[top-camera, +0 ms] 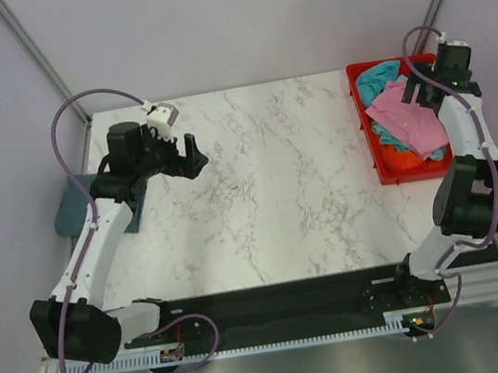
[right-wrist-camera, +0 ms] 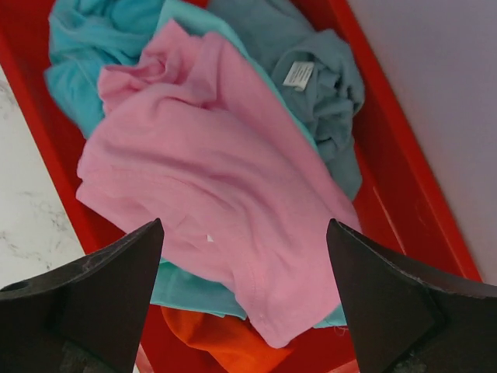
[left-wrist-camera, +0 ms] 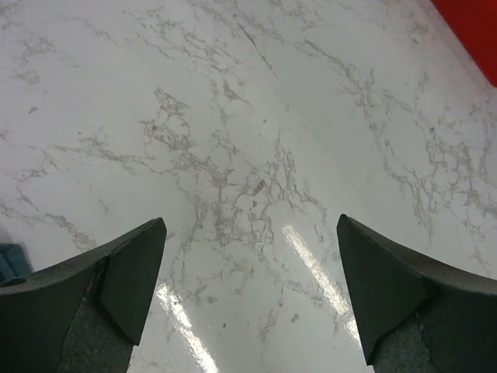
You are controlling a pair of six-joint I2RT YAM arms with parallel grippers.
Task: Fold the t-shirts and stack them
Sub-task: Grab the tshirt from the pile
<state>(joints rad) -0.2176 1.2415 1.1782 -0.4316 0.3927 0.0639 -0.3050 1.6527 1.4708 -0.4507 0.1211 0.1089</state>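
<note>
both arms reaching out, both grippers spread wide

the left arm (top-camera: 97, 237) rises from its base at the near left corner, leans forward and bends at the elbow, its wrist turned toward the middle. the left gripper (top-camera: 196, 155) points inward to the right and tilts downward. in its wrist view the two dark fingers (left-wrist-camera: 124, 280) stand far apart, gripping nothing. the right arm (top-camera: 474, 153) climbs from its base at the near right, folds at a dark elbow joint, then stretches far forward. the right gripper (top-camera: 418, 91) hangs at the far right, aimed down and slightly leftward. its fingers (right-wrist-camera: 101, 295) are likewise spread fully, closed on nothing.
</note>
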